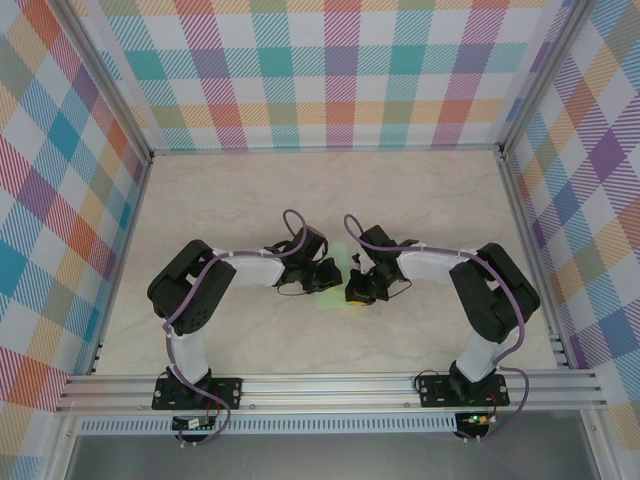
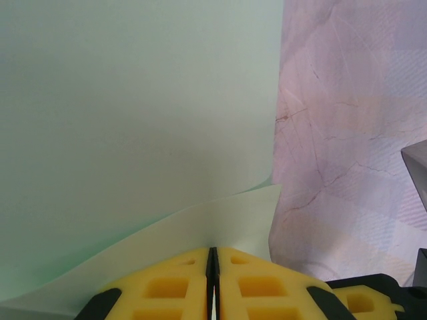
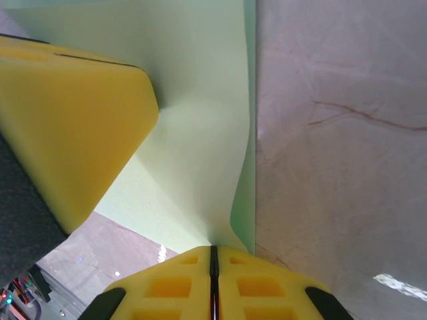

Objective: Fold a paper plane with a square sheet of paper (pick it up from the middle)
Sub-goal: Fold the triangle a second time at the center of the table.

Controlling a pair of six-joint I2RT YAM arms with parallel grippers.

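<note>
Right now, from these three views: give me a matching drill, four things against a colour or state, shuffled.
Things:
1. square sheet of paper
2. table
3. walls
4. left gripper

Colour or state:
A. marbled beige
B. shut on the sheet's lifted edge
C. pale green
D. multicoloured plaid

Pairs: 1-C, 2-A, 3-D, 4-B

The square sheet of paper (image 1: 330,297) is plain, pale mint green and unmarked, and lies near the middle of the tabletop (image 1: 250,200). Through my left wrist camera most of it (image 2: 133,100) spreads flat, while its near edge curls up, paler, into my left gripper (image 2: 213,252), whose pads are pressed together. On my right side the sheet (image 3: 200,80) buckles upward in a soft ridge, pinched by my right gripper (image 3: 213,248).
</note>
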